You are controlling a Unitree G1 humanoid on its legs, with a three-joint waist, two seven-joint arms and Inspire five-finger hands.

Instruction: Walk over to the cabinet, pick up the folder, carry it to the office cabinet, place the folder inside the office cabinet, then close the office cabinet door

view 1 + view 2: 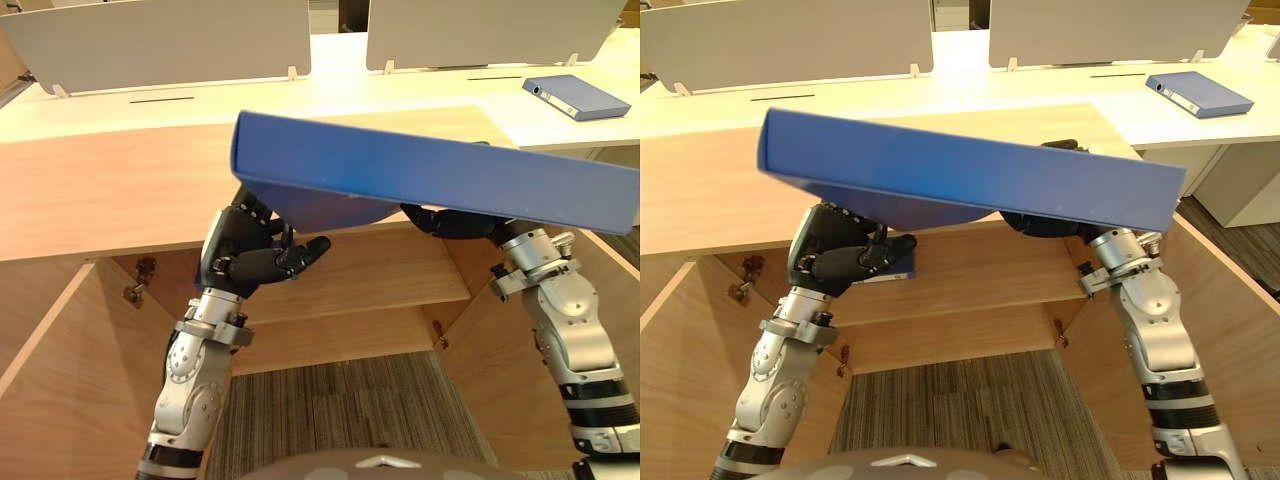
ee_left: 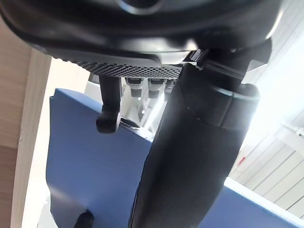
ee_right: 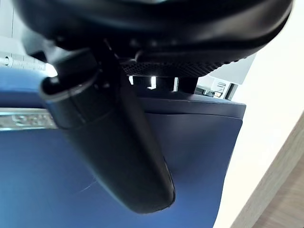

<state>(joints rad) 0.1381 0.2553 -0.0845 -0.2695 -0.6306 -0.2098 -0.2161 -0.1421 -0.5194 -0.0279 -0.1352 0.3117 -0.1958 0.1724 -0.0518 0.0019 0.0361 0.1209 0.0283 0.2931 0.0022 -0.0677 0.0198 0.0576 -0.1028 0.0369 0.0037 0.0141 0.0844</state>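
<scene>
A large blue folder point(image 1: 430, 170) hangs tilted in front of me, its left end higher, above the open wooden office cabinet point(image 1: 110, 190). My left hand point(image 1: 245, 255) is under its left end, fingers nearly spread against the folder point(image 2: 85, 166) and thumb point(image 2: 190, 156) pointing out beneath it. My right hand point(image 1: 455, 222) grips from below near the right end, its thumb point(image 3: 118, 152) lying along the blue cover point(image 3: 199, 156) and its fingers past the edge. The folder hides most of both sets of fingers.
Inside the cabinet is a wooden shelf point(image 1: 370, 270), with doors swung open at left point(image 1: 50, 380) and right point(image 1: 500, 370). Behind it a pale desk carries a second blue folder point(image 1: 575, 97) and grey partitions point(image 1: 160, 40). Striped carpet point(image 1: 340, 410) lies below.
</scene>
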